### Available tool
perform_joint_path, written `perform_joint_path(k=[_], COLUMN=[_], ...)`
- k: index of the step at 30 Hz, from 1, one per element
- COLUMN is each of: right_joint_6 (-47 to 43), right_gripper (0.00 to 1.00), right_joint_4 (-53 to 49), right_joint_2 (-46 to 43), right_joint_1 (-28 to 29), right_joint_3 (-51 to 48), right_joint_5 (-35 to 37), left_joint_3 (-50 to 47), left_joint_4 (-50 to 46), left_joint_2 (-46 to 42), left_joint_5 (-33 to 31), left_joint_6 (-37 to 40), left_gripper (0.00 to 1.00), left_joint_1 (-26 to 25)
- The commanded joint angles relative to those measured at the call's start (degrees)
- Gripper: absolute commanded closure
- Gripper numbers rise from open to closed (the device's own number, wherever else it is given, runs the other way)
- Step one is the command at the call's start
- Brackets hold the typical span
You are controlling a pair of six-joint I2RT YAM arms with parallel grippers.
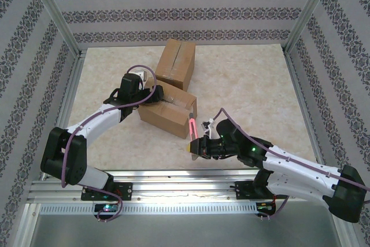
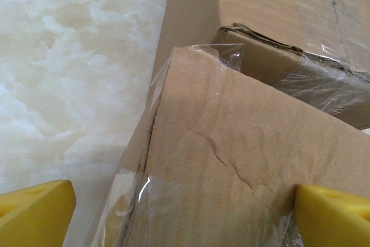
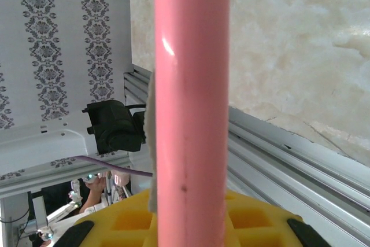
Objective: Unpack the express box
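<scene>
Marble-patterned table is the largest thing I see from the top camera, and it carries all the rest. Two brown cardboard boxes stand on it. The farther box sits toward the back wall, a little left of the middle. The express box lies just in front of it, nearer to the arms. I cannot tell whether the two boxes touch.

My left arm reaches across to the left end of the express box. The left end effector has its yellow fingers spread wide apart, one on each side of the box's corner, and it grips nothing.

My right arm stays low by the near edge of the table, to the right of the express box. The right end effector is clamped on a pink rod-like tool. The tool stands almost upright, with its upper end close to the near right corner of the box.

Clear tape covers the box edge, and it is wrinkled at the corner in the left wrist camera.
</scene>
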Motion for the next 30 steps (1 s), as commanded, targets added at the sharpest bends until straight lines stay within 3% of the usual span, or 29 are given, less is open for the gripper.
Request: perform_joint_path(k=[1,20,30], right_joint_6=[-0.04,1.61,-2.45], right_gripper=[1.0,1.0,1.0], right_joint_4=[0.04,-2.93,-14.98], right_joint_2=[-0.09,-3.37,-13.71], right_joint_1=[3.27,6.32,-3.42], right_joint_3=[-1.17,-2.5,-0.47], right_joint_5=[-8.55,-2.83,0.27], left_joint_3=[-5.67,-5.74,-4.83], left_joint_4=[-13.68,-13.15,-15.23], left_joint_2=[7.62,8.24,5.43], left_joint_5=[-1.69,-1.14,-0.21], left_joint_6=[-3.13,-2.96,-1.64], left_gripper=[0.04,0.04,0.04], left_joint_1=[-0.5,-0.53,-0.49])
